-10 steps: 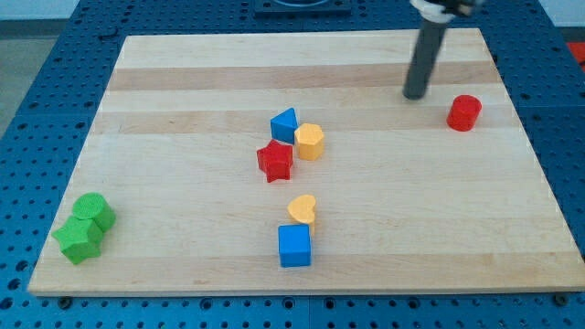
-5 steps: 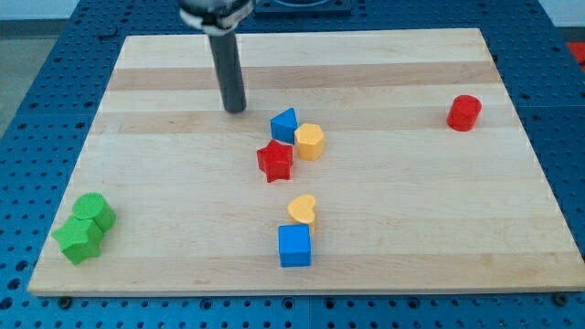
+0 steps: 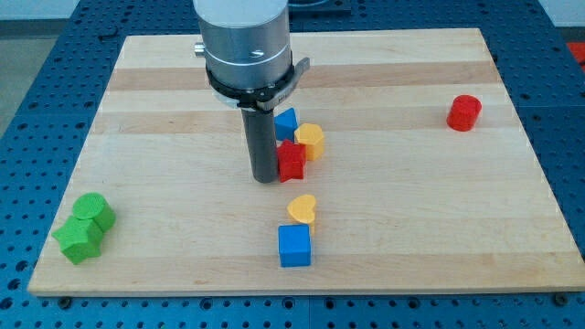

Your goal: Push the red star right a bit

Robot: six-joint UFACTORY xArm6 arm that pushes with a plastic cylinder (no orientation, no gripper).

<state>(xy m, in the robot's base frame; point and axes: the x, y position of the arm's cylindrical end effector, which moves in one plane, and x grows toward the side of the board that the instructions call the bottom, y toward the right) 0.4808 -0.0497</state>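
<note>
Camera view: my tip (image 3: 266,178) has crossed the worktop (image 3: 411,210) and now touches the red star's (image 3: 292,161) left side; star shifted right, against the yellow block (image 3: 312,141). No gripper fitted; nothing held. Push underway.

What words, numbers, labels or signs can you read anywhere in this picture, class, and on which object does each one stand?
None: no readable text anywhere in the camera view.
The light wooden board is bare wood grain.
The red star block, blue triangular block and red cylinder block show plain faces.
The grey metal housing above my tip carries no legible marking.
</note>
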